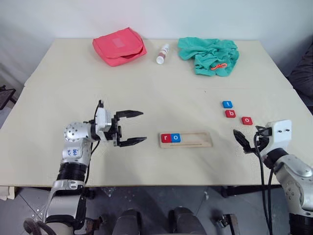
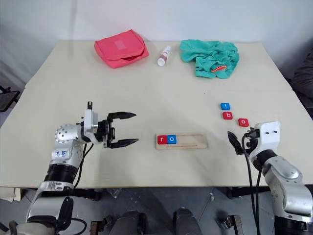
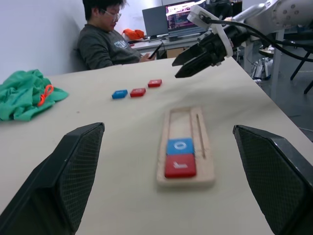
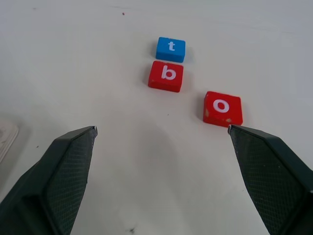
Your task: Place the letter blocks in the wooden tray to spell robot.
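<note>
Light-wood tray lies mid-counter, with red r and blue o at its left end. Right of the tray, blue t, red b and red o lie loose. Left end effector and right end effector gape wide, empty.

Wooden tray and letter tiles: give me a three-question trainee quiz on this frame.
1. True or false: the long light-wood tray already holds a red square "r" tile and a blue square "o" tile.
2. Which loose tile should go in next to spell robot? A. blue "t" tile B. red "b" tile C. red "o" tile
3. Fill in: both the left gripper and the right gripper are ____ and hold nothing.

Key: 1 true; 2 B; 3 open.
</note>
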Controlling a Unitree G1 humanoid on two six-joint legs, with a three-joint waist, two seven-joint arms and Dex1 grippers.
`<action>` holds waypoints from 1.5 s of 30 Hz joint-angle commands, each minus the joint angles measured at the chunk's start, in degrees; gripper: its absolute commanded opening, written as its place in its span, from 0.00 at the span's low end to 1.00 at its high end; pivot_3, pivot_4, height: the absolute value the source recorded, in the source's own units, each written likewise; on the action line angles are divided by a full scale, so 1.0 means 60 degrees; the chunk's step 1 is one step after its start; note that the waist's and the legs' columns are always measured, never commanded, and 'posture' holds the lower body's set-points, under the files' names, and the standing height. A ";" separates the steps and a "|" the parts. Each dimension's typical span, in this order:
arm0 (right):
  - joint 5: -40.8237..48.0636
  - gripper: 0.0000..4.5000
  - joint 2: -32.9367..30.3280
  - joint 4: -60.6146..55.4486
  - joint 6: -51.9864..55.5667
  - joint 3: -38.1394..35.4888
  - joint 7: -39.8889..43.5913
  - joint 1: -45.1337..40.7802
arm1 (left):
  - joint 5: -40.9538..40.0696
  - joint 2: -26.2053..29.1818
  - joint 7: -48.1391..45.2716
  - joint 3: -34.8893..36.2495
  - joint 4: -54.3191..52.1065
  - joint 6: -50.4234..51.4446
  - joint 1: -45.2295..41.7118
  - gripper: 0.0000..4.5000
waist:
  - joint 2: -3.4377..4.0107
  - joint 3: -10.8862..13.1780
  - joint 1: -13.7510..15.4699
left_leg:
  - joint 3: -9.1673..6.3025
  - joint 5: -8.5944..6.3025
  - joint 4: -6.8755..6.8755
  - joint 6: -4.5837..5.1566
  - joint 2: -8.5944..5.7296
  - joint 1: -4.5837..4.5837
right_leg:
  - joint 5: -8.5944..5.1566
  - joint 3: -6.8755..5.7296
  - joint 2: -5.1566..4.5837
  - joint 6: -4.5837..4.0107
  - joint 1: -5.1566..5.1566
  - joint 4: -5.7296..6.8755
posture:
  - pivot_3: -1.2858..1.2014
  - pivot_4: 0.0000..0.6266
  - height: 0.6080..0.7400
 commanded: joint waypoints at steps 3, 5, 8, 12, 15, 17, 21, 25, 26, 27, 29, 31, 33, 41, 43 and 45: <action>0.0050 1.00 0.0322 -0.0757 -0.0222 -0.0266 -0.0247 0.0387 | -0.0424 0.0070 -0.0400 0.0144 -0.0070 -0.0475 0.0337 1.00 | 0.0000 0.0000 -0.0001 | -0.0001 0.0000 -0.0001 0.0000 -0.0001 0.0001 | 0.0000 0.0001 0.0000 0.0000 0.0002 0.0002 | 0.52 0.24 1.00; 0.0083 1.00 0.0427 -0.0761 -0.0273 -0.0329 -0.0294 0.0427 | -0.0496 0.0073 -0.0481 0.0191 0.0013 -0.0572 0.0345 1.00 | 0.0000 0.0000 0.0000 | 0.0000 0.0000 0.0000 0.0000 -0.0002 0.0000 | 0.0000 0.0001 0.0000 0.0000 0.0002 0.0000 | 0.52 0.24 1.00; 0.0142 1.00 0.0580 -0.0638 -0.0459 -0.0479 -0.0392 0.0342 | -0.0544 0.0065 -0.0498 0.0203 0.0079 -0.0637 0.0317 1.00 | 0.0000 0.0000 -0.0002 | 0.0000 0.0000 0.0001 0.0000 -0.0002 0.0001 | 0.0000 0.0003 0.0000 0.0000 0.0005 -0.0002 | 0.52 0.24 1.00; 0.0078 1.00 0.0701 -0.0533 -0.0666 -0.0511 -0.0502 0.0186 | -0.0590 -0.0002 -0.0409 0.0168 0.0106 -0.0683 0.0249 1.00 | 0.0000 0.0000 -0.0011 | 0.0000 0.0000 0.0000 0.0000 -0.0001 0.0001 | 0.0000 0.0002 0.0001 0.0000 0.0004 -0.0002 | 0.52 0.24 1.00; 0.0061 1.00 0.0730 -0.0490 -0.0739 -0.0498 -0.0524 0.0168 | -0.0612 -0.0014 -0.0399 0.0153 0.0078 -0.0667 0.0255 1.00 | 0.0000 0.0000 -0.0016 | -0.0001 0.0000 -0.0001 0.0000 0.0000 0.0003 | 0.0000 0.0001 0.0003 0.0000 0.0004 0.0000 | 0.52 0.24 1.00; 0.0020 1.00 0.0734 -0.0432 -0.0844 -0.0484 -0.0515 0.0188 | -0.0628 -0.0013 -0.0422 0.0153 0.0067 -0.0676 0.0287 1.00 | 0.0000 0.0000 -0.0014 | -0.0001 0.0000 -0.0001 0.0000 0.0000 0.0003 | 0.0000 0.0002 0.0003 0.0000 0.0004 0.0000 | 0.52 0.24 1.00; -0.0003 1.00 0.0751 -0.0384 -0.0945 -0.0462 -0.0527 0.0199 | -0.0660 0.0008 -0.0472 0.0150 0.0026 -0.0671 0.0325 1.00 | 0.0000 0.0000 -0.0014 | -0.0001 0.0000 -0.0001 0.0000 0.0000 0.0002 | 0.0000 0.0002 0.0003 0.0000 0.0004 -0.0001 | 0.52 0.24 1.00; -0.0015 1.00 0.0722 -0.0341 -0.1040 -0.0415 -0.0475 0.0170 | -0.0688 -0.0010 -0.0467 0.0158 0.0009 -0.0676 0.0295 1.00 | 0.0000 0.0000 -0.0014 | 0.0000 0.0000 -0.0001 0.0000 -0.0001 0.0002 | 0.0000 0.0003 0.0002 0.0000 0.0004 -0.0001 | 0.52 0.24 1.00; -0.0019 1.00 0.0718 -0.0324 -0.1054 -0.0412 -0.0474 0.0150 | -0.0698 -0.0018 -0.0454 0.0158 -0.0009 -0.0667 0.0284 1.00 | 0.0000 0.0000 -0.0014 | 0.0000 0.0000 -0.0001 0.0000 -0.0001 0.0002 | 0.0000 0.0002 0.0002 0.0000 0.0004 -0.0001 | 0.52 0.24 1.00; -0.0020 1.00 0.0714 -0.0303 -0.1061 -0.0416 -0.0480 0.0132 | -0.0708 -0.0023 -0.0457 0.0157 -0.0014 -0.0667 0.0281 1.00 | 0.0000 0.0000 -0.0014 | 0.0000 0.0000 -0.0001 0.0000 0.0000 0.0002 | 0.0000 0.0002 0.0003 0.0000 0.0004 -0.0002 | 0.52 0.24 1.00; -0.0022 1.00 0.0695 -0.0271 -0.1089 -0.0423 -0.0469 0.0127 | -0.0711 -0.0035 -0.0458 0.0149 0.0006 -0.0688 0.0277 1.00 | 0.0000 0.0000 -0.0016 | 0.0000 0.0000 -0.0001 0.0000 -0.0001 0.0002 | 0.0000 0.0003 0.0002 0.0000 0.0004 -0.0002 | 0.52 0.24 1.00; -0.0029 1.00 0.0669 -0.0239 -0.1114 -0.0423 -0.0456 0.0119 | -0.0705 -0.0054 -0.0427 0.0140 0.0011 -0.0706 0.0270 1.00 | 0.0000 0.0000 -0.0015 | 0.0000 0.0000 -0.0001 0.0000 -0.0001 0.0002 | 0.0000 0.0003 0.0002 0.0000 0.0004 -0.0002 | 0.52 0.24 1.00; -0.0045 1.00 0.0643 -0.0210 -0.1091 -0.0392 -0.0478 0.0043 | -0.0695 -0.0073 -0.0393 0.0129 0.0002 -0.0721 0.0260 1.00 | 0.0000 0.0000 -0.0014 | 0.0000 0.0000 -0.0001 0.0000 0.0000 0.0002 | 0.0000 0.0002 0.0002 0.0000 0.0004 -0.0002 | 0.52 0.24 1.00; -0.0443 1.00 0.0191 0.0994 0.0391 0.0198 -0.1078 -0.2203 | -0.0616 -0.0303 -0.0169 0.0024 -0.0034 -0.0905 0.0130 1.00 | 0.0000 0.0000 -0.0092 | 0.0002 0.0003 0.0000 -0.0003 0.0000 0.0003 | 0.0000 0.0004 0.0002 0.0000 0.0003 -0.0003 | 0.52 0.24 1.00; -0.0626 1.00 -0.0011 0.1711 0.0503 0.0434 -0.1003 -0.2872 | -0.0605 -0.0383 -0.0156 0.0013 0.0007 -0.1038 0.0122 1.00 | 0.0001 0.0000 -0.0092 | 0.0000 0.0002 -0.0003 -0.0003 0.0002 0.0004 | 0.0000 0.0002 0.0002 0.0000 0.0001 -0.0003 | 0.52 0.24 1.00; -0.0827 1.00 -0.0172 0.2500 0.0490 0.0661 -0.0914 -0.3489 | -0.0593 -0.0455 -0.0114 0.0016 0.0008 -0.1160 0.0134 1.00 | 0.0000 0.0000 -0.0096 | -0.0001 0.0002 -0.0007 -0.0003 0.0002 0.0003 | 0.0000 -0.0001 0.0002 0.0000 0.0000 -0.0003 | 0.52 0.24 1.00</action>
